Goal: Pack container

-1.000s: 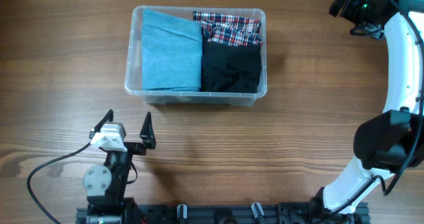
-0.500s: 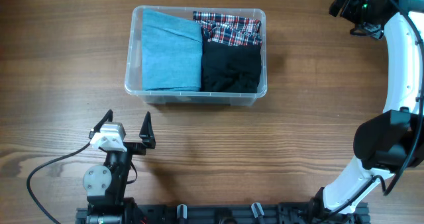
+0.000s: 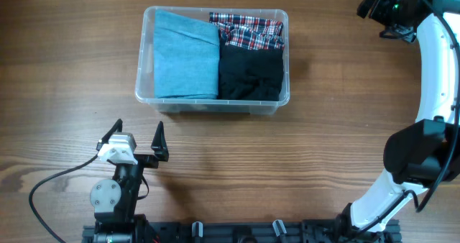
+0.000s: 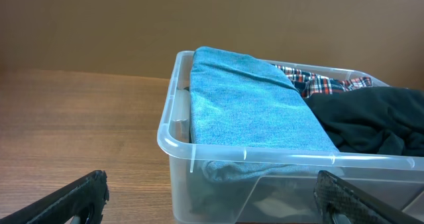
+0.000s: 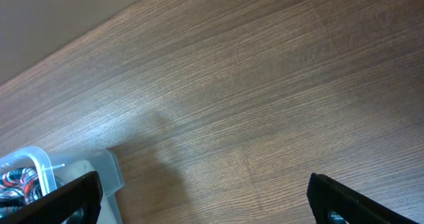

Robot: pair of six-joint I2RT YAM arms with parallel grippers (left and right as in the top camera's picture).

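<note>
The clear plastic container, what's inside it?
A folded light-blue cloth, a red plaid cloth and a black cloth fill the clear rectangular plastic container; anything beneath them is covered.

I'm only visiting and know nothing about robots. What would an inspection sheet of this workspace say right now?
Surface: wooden table, bare around the bin.
Job's things: clear plastic container holding a folded light blue cloth, a plaid cloth and a black cloth. No lid seen.
Clutter: nothing seen.
Grippers: left gripper open, empty, in front of the container. Right gripper open, empty, off to the container's side over the table.
Cables: black cable looping from the left arm's base.
Surroundings: plain brown backdrop beyond the table.
</note>
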